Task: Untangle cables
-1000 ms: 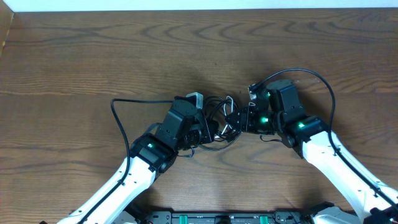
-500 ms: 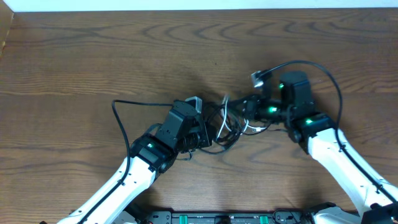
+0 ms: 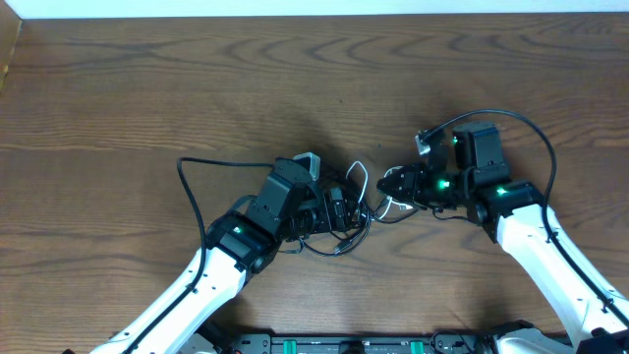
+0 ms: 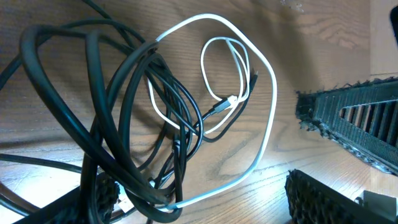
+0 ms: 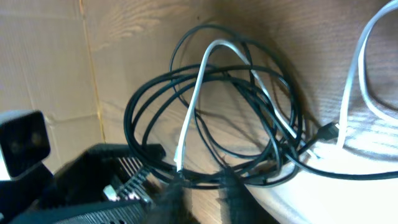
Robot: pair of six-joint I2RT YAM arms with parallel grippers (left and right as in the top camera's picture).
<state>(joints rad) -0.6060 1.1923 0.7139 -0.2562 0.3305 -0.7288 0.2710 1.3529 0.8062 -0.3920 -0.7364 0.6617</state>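
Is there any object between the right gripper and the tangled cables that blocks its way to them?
Nothing visible does. The right gripper sits at the right edge of the cables; the left gripper is on their other side, not in between.

I seem to work at a lab test bench: my left arm (image 3: 197, 285) and right arm (image 3: 550, 256) rise from a base rail (image 3: 354, 345) at a wood-grain table (image 3: 147, 79), with a cardboard panel (image 5: 43, 56) alongside.
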